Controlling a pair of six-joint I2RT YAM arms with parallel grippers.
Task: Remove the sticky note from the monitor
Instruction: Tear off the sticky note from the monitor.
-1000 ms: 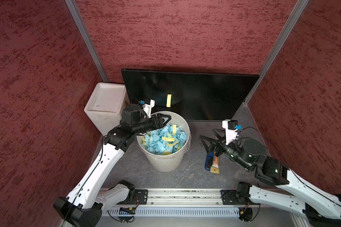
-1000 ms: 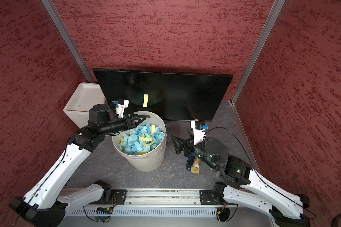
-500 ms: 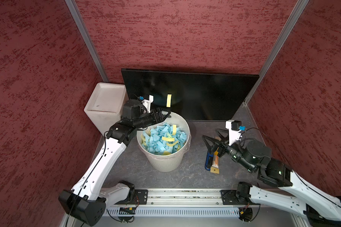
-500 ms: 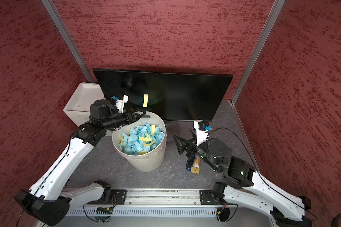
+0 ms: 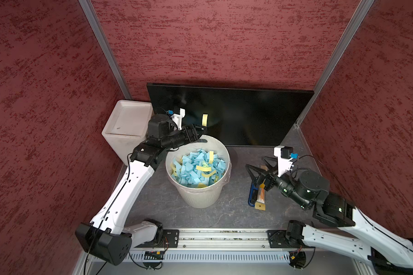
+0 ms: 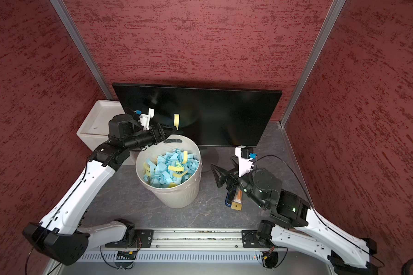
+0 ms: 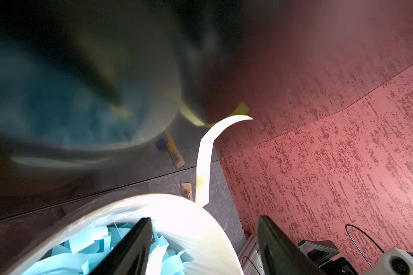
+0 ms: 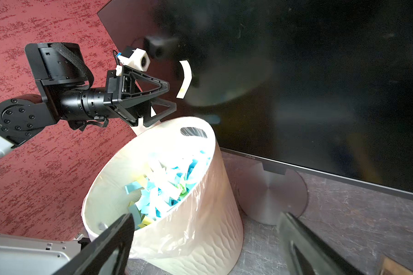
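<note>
Sticky note, one curled pale yellow paper strip (image 5: pixel 204 119), is not off yet, so I judge the whole peel is left to do. Nearest me, above the dark grey stone-look surface (image 5: pixel 236 214), my right claw (image 5: pixel 254 170) hovers spread wide and empty. Under it lie two small sticks side by side, one blue (image 5: pixel 251 197) and one orange and tan (image 5: pixel 261 196). Beyond them stands one round off-white plastic bin (image 5: pixel 200 197), heaped with blue and yellow paper slips, too many to count. Over its far rim my left claw (image 8: pixel 172 97) is spread, pinching nothing, its tips just short of the strip's loose lower end. Behind that, the strip hangs by its upper end on the left part of the one wide flat black monitor (image 5: pixel 248 114), its lower end curling off the glass. One white square tub (image 5: pixel 126 119) sits beside the monitor's left end.
</note>
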